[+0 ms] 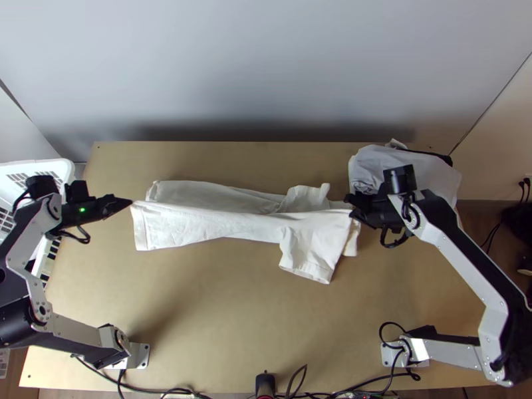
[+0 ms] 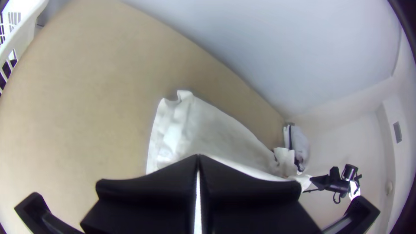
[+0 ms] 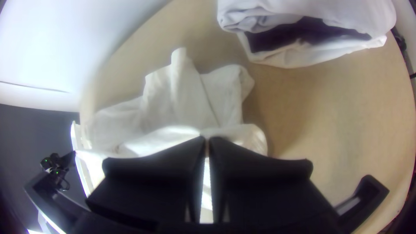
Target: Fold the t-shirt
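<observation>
The left claw [image 1: 128,201] has its fingers brought together on a corner at the hem end of the white t-shirt [image 1: 246,225]; the right claw [image 1: 352,206] is clamped on the cloth at the opposite, sleeved end. Between the claws a taut ridge runs straight across, its near side draping down toward the arms' bases. By the right claw a sleeve [image 1: 308,261] spreads on that near side, while another layer lies rumpled beyond the ridge, on the worktop [image 1: 219,312]. How much of the near side is off the worktop seems hard to judge from above.

The left wrist view shows the wavy, open hem close ahead of the left claw; the right wrist view shows the upright folds just past the right claw.

Farther out, a white slatted basket [image 1: 66,166] stands outward from the left claw, partly behind its arm. Beyond the right claw sits a heap of pale clothes [image 1: 425,169]; the top view gives it a dark far edge, the right wrist view dark cloth between its layers. Farthest is the pale wall [image 1: 266,66].
</observation>
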